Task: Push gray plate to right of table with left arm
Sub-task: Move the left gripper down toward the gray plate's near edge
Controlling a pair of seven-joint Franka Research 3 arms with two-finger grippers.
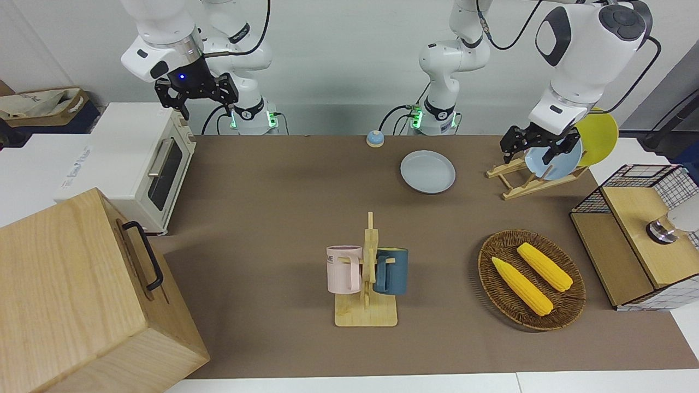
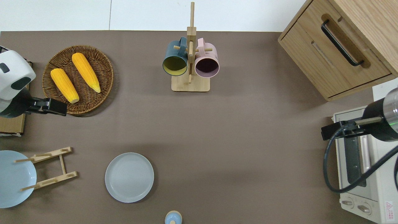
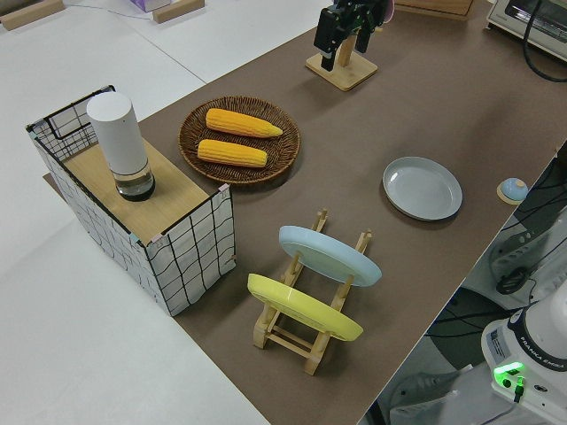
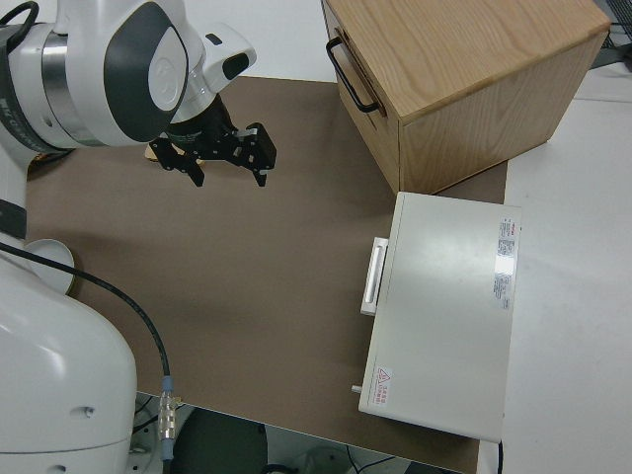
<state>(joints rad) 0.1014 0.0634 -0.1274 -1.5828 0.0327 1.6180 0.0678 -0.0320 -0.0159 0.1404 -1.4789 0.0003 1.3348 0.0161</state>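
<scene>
The only writing I can half read is "ME" on the pink mug [image 1: 344,268], hung on the wooden mug stand [image 1: 367,284]. The table [image 1: 273,185] wears matte brown cloth with white edges under a pale wall. The gray plate [image 1: 427,171] lies flat on it near the robots, beside the plate rack [image 1: 532,177], while my left gripper [image 1: 538,146] hangs in the air with fingers spread, holding nothing; the right arm is parked.

Table [image 2: 248,130] w/ gray plate [image 2: 129,177] (flat).
</scene>
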